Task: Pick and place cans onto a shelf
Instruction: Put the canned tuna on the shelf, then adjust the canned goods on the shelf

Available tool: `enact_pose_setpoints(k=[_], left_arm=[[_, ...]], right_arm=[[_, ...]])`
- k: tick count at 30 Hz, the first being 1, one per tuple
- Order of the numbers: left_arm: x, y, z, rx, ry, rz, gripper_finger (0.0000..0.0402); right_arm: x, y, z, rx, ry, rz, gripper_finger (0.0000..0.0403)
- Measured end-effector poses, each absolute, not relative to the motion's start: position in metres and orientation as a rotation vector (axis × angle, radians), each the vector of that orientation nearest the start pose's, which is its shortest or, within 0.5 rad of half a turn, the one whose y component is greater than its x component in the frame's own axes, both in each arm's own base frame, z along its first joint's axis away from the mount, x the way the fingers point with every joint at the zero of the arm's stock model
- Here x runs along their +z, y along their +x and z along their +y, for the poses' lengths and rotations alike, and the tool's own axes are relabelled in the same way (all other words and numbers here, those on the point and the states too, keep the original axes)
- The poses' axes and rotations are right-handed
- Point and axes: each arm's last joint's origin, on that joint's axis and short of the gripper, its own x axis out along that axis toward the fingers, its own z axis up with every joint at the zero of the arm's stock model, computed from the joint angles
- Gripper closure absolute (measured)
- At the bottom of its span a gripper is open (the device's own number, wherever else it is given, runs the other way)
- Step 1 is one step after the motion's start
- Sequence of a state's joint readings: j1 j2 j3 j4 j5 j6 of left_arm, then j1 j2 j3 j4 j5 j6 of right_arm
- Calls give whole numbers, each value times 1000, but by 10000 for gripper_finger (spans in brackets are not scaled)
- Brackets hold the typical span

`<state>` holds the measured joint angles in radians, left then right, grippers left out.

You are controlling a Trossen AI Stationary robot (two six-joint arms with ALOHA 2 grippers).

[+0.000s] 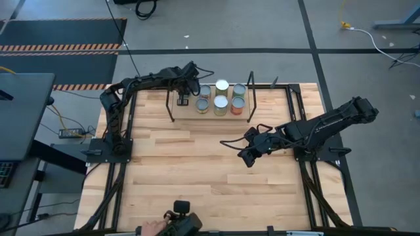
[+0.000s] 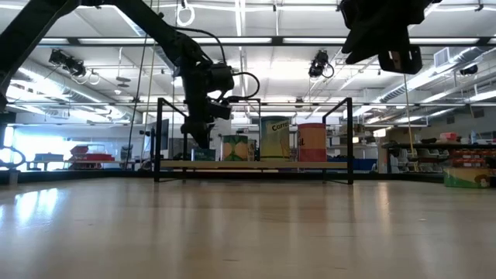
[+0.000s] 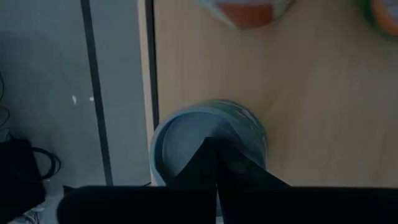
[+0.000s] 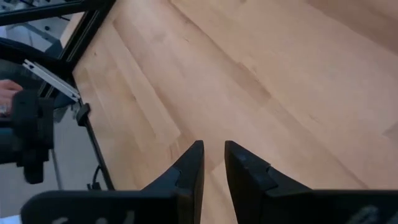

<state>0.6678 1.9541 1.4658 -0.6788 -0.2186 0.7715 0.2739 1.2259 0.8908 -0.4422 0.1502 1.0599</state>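
The shelf (image 1: 187, 113), a low wooden board between black end frames, stands at the table's far middle. Several cans (image 1: 220, 104) with silver lids stand on it in two rows. My left gripper (image 1: 184, 98) is shut and points down over the shelf's left end, right above one more can's grey lid (image 3: 183, 140). That can stands upright on the board by the shelf's edge (image 2: 203, 154). My right gripper (image 1: 246, 157) hangs above the table's right middle, open by a narrow gap (image 4: 212, 163) and empty. My left gripper has its shut fingertips (image 3: 208, 155) over the can's lid (image 3: 183, 140), coming from above and pointing down. I cannot tell whether they touch the lid. The can stands upright on the shelf board.
A person's hand (image 1: 153, 227) with a black device (image 1: 182, 215) is at the table's near edge. Bare wooden tabletop (image 1: 190, 170) lies between the shelf and the near edge. Black rails (image 1: 128, 124) run along the table's sides.
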Motion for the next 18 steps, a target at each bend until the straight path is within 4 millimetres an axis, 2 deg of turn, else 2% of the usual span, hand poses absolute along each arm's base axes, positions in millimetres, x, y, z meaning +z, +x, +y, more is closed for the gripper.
enact_pose_setpoints(k=[5, 8, 11, 14, 18], left_arm=[[199, 312, 252, 281, 377, 1385, 401], [207, 316, 251, 291, 389, 1390, 401], [227, 323, 247, 289, 414, 1402, 396], [254, 330, 242, 296, 403, 1376, 392], [282, 339, 239, 246, 294, 1211, 387]], right_arm=[[261, 245, 50, -275, 800, 745, 332], [263, 246, 41, -262, 743, 728, 332], [265, 248, 31, -289, 651, 687, 332], [266, 250, 21, -324, 585, 660, 333], [267, 251, 11, -340, 541, 643, 333]])
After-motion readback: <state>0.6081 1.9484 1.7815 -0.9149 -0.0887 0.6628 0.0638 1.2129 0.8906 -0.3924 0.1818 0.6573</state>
